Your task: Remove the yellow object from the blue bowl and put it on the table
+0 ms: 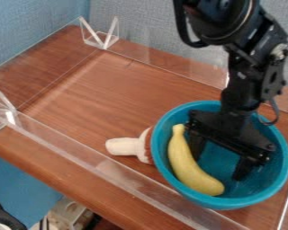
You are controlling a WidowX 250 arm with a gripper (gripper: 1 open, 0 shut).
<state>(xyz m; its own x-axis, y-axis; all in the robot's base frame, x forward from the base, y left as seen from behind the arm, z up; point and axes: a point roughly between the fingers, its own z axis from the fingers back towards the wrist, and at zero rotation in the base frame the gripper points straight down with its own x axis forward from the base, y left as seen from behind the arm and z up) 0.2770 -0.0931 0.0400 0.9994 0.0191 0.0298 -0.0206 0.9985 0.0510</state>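
Observation:
The yellow object, a small curved banana, lies inside the blue bowl along its left inner wall, one end leaning on that wall below the rim. My gripper hangs down into the bowl from above and is open. Its left finger stands right beside the banana, and whether they touch I cannot tell. The right finger is over the bowl's middle, with nothing between the two fingers. The bowl sits on the table at the front right.
A cream mushroom-shaped toy lies on the wood just left of the bowl. Low clear acrylic walls run along the table's edges, with clear brackets at the left and back corners.

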